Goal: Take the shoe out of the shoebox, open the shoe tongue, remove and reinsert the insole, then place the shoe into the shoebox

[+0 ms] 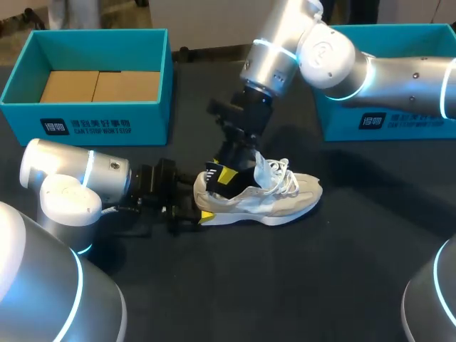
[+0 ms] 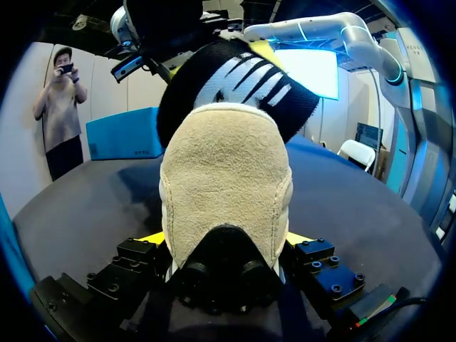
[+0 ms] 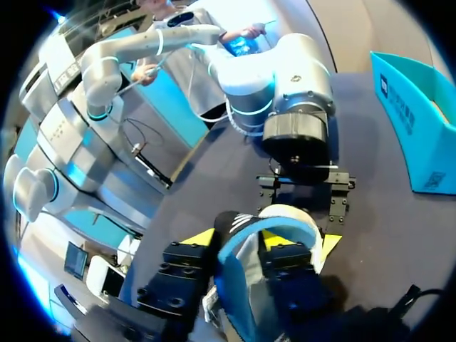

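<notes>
The left gripper (image 2: 226,241) is clamping the heel of the shoe (image 1: 274,194), its yellow-tipped fingers pressing in from both sides at a moderate spread. The shoe is lying on its sole on the table (image 1: 299,285), toe pointing away from that gripper. This hold is probably stopping the shoe from sliding or lifting while the other arm is working inside it.

Just ahead of the left gripper, above the heel collar, the right gripper (image 3: 239,242) is hanging over the shoe's opening. Its fingers are closed narrowly on the insole (image 2: 235,78), a black piece with white stripes and a pale blue underside. The insole is standing partly out of the shoe, its lower end hidden inside, and I cannot tell whether it is going out or in.

Beyond the right gripper, the tongue (image 1: 262,165) and laces (image 1: 285,171) are standing up and forward, leaving the opening wide.

The near shoebox (image 1: 142,117) is sitting well beyond the left gripper, the far shoebox (image 1: 413,125) behind the right arm. The shoe is in neither.
</notes>
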You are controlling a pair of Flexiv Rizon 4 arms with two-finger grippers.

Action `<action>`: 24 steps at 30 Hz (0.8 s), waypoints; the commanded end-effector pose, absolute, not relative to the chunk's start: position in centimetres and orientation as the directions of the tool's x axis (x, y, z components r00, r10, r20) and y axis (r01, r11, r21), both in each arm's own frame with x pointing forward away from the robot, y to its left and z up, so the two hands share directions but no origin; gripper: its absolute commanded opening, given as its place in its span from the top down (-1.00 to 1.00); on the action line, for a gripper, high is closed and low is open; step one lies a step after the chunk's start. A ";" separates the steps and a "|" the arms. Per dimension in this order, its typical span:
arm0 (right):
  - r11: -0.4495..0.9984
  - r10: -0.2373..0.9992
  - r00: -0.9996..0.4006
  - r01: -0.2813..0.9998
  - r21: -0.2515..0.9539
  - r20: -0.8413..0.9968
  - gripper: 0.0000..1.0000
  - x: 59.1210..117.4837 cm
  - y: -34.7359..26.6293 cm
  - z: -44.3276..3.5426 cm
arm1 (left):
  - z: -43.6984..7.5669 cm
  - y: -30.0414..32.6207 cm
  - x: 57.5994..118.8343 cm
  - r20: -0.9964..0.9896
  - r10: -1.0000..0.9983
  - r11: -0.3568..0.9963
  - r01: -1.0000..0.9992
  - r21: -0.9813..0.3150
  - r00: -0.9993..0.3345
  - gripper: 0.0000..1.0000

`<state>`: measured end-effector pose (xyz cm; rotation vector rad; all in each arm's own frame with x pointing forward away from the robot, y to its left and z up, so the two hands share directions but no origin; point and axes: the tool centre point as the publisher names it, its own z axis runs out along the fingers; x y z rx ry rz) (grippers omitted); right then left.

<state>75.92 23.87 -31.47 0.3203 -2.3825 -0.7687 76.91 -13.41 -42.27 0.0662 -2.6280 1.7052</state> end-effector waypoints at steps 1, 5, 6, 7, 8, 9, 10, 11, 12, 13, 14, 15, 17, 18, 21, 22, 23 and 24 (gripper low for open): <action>0.805 -0.392 -0.785 -0.042 0.592 0.479 1.00 76.0 23.8 -31.3 | -42.7 -13.4 76.9 0.030 -0.032 0.407 -0.040 -0.913 -0.999 1.00; 0.804 -0.396 -0.785 -0.045 0.593 0.477 1.00 75.8 23.5 -30.7 | -42.7 -13.4 76.9 0.030 -0.032 0.407 -0.040 -0.913 -0.999 1.00; 0.799 -0.402 -0.786 -0.050 0.599 0.470 1.00 75.8 23.5 -30.3 | -42.7 -13.4 76.9 0.030 -0.032 0.407 -0.040 -0.913 -0.999 1.00; 0.797 -0.403 -0.787 -0.051 0.601 0.467 1.00 75.7 23.5 -30.2 | -42.7 -13.4 76.9 0.030 -0.032 0.407 -0.040 -0.913 -0.999 1.00; 0.797 -0.403 -0.788 -0.052 0.602 0.465 1.00 75.7 23.5 -29.9 | -42.7 -13.4 76.9 0.030 -0.032 0.407 -0.040 -0.913 -0.999 1.00; 0.794 -0.406 -0.791 -0.057 0.605 0.458 1.00 75.7 23.5 -29.6 | -42.7 -13.4 76.9 0.030 -0.032 0.407 -0.040 -0.913 -0.999 1.00; 0.791 -0.408 -0.793 -0.058 0.610 0.454 1.00 75.7 23.6 -29.3 | -42.7 -13.4 76.9 0.030 -0.032 0.407 -0.040 -0.913 -0.999 1.00; 0.790 -0.407 -0.795 -0.060 0.610 0.450 1.00 75.7 23.7 -29.1 | -42.7 -13.4 76.9 0.030 -0.032 0.407 -0.040 -0.913 -0.999 1.00; 0.781 -0.410 -0.803 -0.063 0.622 0.433 1.00 75.7 23.7 -28.8 | -42.7 -13.4 76.9 0.030 -0.032 0.407 -0.040 -0.913 -0.999 1.00; 0.774 -0.409 -0.809 -0.062 0.630 0.422 1.00 75.8 23.7 -28.5 | -42.7 -13.4 76.9 0.030 -0.032 0.407 -0.040 -0.913 -0.999 1.00; 0.773 -0.404 -0.816 -0.062 0.632 0.414 1.00 75.8 23.8 -28.2 | -42.7 -13.4 76.9 0.030 -0.032 0.407 -0.040 -0.913 -0.999 1.00; 0.765 -0.400 -0.826 -0.062 0.641 0.398 1.00 75.9 23.9 -28.0 | -42.7 -13.4 76.9 0.030 -0.032 0.407 -0.040 -0.913 -0.999 1.00; 0.764 -0.392 -0.837 -0.064 0.642 0.382 1.00 76.2 24.0 -27.6 | -42.7 -13.4 76.9 0.030 -0.032 0.407 -0.040 -0.913 -0.999 1.00; 0.761 -0.384 -0.845 -0.063 0.646 0.371 1.00 76.3 24.0 -27.2 | -42.7 -13.4 76.9 0.030 -0.032 0.407 -0.040 -0.913 -0.999 1.00; 0.755 -0.367 -0.864 -0.061 0.653 0.344 1.00 76.6 24.2 -26.3 | -42.7 -13.4 76.9 0.030 -0.032 0.407 -0.040 -0.913 -0.999 1.00; 0.754 -0.361 -0.871 -0.061 0.654 0.335 1.00 76.7 24.2 -26.0 | -42.7 -13.4 76.9 0.030 -0.032 0.407 -0.040 -0.913 -0.999 1.00; 0.754 -0.352 -0.877 -0.058 0.655 0.328 1.00 76.8 24.2 -25.7 | -42.7 -13.4 76.9 0.030 -0.032 0.407 -0.040 -0.913 -0.999 1.00; 0.751 -0.343 -0.885 -0.058 0.657 0.314 1.00 76.8 24.1 -25.3 | -42.7 -13.4 76.9 0.030 -0.032 0.407 -0.040 -0.913 -0.999 1.00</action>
